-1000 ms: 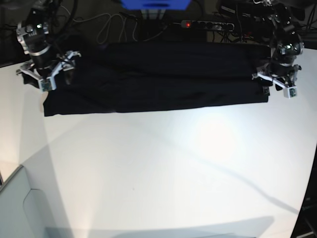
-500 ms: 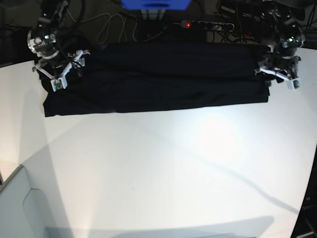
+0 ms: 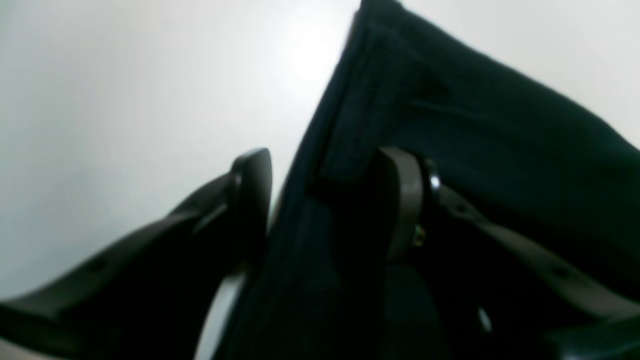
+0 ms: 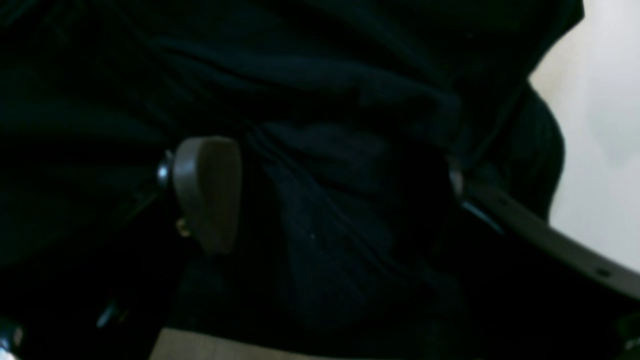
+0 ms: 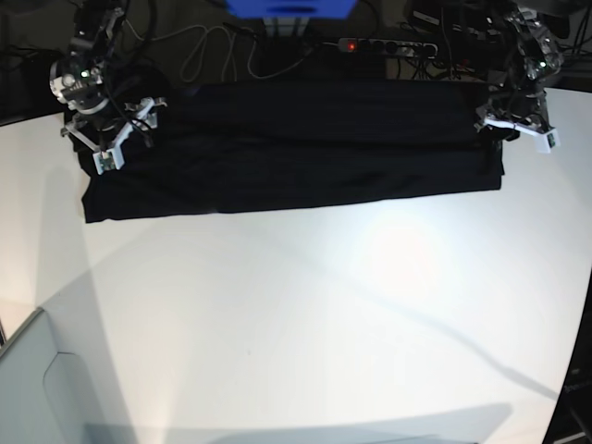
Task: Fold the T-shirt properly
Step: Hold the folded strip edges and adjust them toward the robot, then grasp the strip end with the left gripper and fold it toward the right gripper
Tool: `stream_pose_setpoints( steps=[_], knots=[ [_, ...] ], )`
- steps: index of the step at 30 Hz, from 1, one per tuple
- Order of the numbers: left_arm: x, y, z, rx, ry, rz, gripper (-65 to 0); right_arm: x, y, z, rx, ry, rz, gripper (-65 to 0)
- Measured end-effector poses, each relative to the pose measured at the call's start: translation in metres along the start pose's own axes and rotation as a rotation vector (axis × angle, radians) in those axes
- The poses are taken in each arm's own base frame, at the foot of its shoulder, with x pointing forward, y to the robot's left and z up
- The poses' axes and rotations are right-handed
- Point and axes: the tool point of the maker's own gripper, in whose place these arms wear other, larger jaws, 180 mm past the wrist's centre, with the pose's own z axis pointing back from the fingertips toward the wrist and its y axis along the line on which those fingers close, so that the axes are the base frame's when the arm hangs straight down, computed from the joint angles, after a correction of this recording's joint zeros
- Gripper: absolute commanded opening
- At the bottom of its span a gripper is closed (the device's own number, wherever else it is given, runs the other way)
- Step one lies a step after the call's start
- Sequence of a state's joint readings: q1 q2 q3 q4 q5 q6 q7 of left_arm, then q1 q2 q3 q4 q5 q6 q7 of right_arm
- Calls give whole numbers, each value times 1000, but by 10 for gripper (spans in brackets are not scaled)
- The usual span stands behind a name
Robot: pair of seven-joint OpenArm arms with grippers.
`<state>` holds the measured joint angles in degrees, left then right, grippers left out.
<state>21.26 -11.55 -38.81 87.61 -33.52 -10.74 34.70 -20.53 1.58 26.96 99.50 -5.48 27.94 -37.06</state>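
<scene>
- Presently, the T-shirt (image 5: 287, 148) lies flat at the far side of the table (image 5: 305, 324), stretched into a long black band running left to right in the base view; only plain black cloth shows.
- A lengthwise crease runs along the band, and its near edge is fairly straight.
- Left gripper (image 5: 520, 129) sits at the shirt's end on the base view's right. In the left wrist view (image 3: 325, 200) its jaws stand apart with the shirt's folded edge (image 3: 320, 130) between them; one finger (image 3: 252, 185) is over bare table, the other (image 3: 400, 200) over the cloth. Whether the pads press the cloth cannot be told.
- Right gripper (image 5: 116, 139) sits over the shirt's other end, on the base view's left. In the right wrist view (image 4: 330, 195) its jaws are spread wide over rumpled black cloth (image 4: 320, 100); one pad (image 4: 207, 190) shows clearly, the other is lost in the dark. Contact with the cloth cannot be told.
- Behind the shirt, past the table's far edge, lie a power strip (image 5: 388, 45) with a red light and loose cables (image 5: 208, 51).
</scene>
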Motion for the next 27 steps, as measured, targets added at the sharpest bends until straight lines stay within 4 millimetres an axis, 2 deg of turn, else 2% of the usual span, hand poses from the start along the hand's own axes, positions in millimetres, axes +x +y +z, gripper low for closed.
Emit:
stream_pose_setpoints(
  steps=[4,6,8,11,21,24,27],
  knots=[
    [0,0,0,-2,0,2,-345,0,0,0,0,1,0,-167],
    [-3,1,1,-3,4,8,-388,0,0,0,0,0,0,-167],
    [-5,1,2,-3,9,11,-477,0,0,0,0,0,-1,-167],
    [-8,1,2,-5,16,19,-644,0,0,0,0,0,0,-167],
    [0,3,2,3,20,12,-650,0,0,0,1,-1,-1,-167],
    [21,5,5,14,-26,-6,-650,7,6,-5,19,-13,8,-167],
    [45,-7,12,3,-92,-46,-650,10,13,-8,38,-23,8,-167]
  ],
)
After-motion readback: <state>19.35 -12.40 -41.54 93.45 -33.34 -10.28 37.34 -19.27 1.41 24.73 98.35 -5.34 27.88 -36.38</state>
